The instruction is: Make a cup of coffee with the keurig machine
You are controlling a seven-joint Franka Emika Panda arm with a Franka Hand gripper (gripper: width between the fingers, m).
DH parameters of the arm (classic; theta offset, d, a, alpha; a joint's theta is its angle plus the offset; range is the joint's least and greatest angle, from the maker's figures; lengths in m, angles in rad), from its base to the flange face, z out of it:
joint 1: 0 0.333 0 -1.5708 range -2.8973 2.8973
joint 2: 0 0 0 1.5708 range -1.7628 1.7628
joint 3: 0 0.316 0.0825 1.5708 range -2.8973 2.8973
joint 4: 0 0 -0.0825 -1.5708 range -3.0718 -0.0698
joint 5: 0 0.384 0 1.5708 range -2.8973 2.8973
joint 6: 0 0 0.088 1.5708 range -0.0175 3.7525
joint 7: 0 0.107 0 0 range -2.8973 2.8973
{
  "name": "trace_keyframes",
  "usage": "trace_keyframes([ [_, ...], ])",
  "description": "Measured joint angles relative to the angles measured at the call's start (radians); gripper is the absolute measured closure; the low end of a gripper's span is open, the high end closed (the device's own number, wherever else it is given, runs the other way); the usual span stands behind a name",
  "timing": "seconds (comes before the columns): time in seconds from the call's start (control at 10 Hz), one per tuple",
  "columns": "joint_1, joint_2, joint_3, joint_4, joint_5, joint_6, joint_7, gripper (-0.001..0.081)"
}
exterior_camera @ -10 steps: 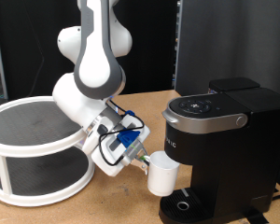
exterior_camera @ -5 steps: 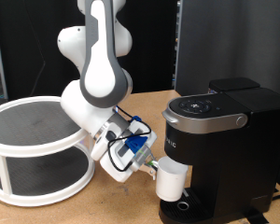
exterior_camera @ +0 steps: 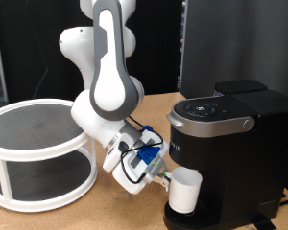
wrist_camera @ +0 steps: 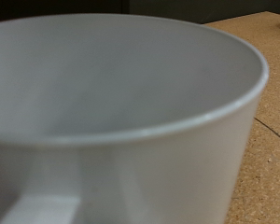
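The gripper (exterior_camera: 166, 178) was low beside the keurig machine (exterior_camera: 226, 153), near the bottom of the exterior view, with its jaws closed on the cup (exterior_camera: 184, 191). The cup stood upright under the brew head, over the round drip tray (exterior_camera: 197, 216) at the machine's base; whether it was resting on the tray or hanging just above it could not be told. The wrist view was filled by the cup's rim and inner wall (wrist_camera: 131, 103), with the cork-coloured table (wrist_camera: 266, 140) visible beyond; the cup looked empty. The machine's lid (exterior_camera: 213, 113) appeared shut. A two-tier round rack (exterior_camera: 38, 153) stood well apart at the exterior view's left.

Risks, as judged: the cup sat close to the machine's front face, so a sideways drift of the arm could knock it against the body or tip it. If released off-centre on the tray, it could sit tilted or miss the spout's line. The loose cabling at the wrist (exterior_camera: 134, 149) could snag.
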Motion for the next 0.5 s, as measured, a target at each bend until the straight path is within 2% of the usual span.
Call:
trace_keyframes([
  [0.5,0.005,0.039,0.024,0.009,0.038,0.002,-0.040,0.0743],
])
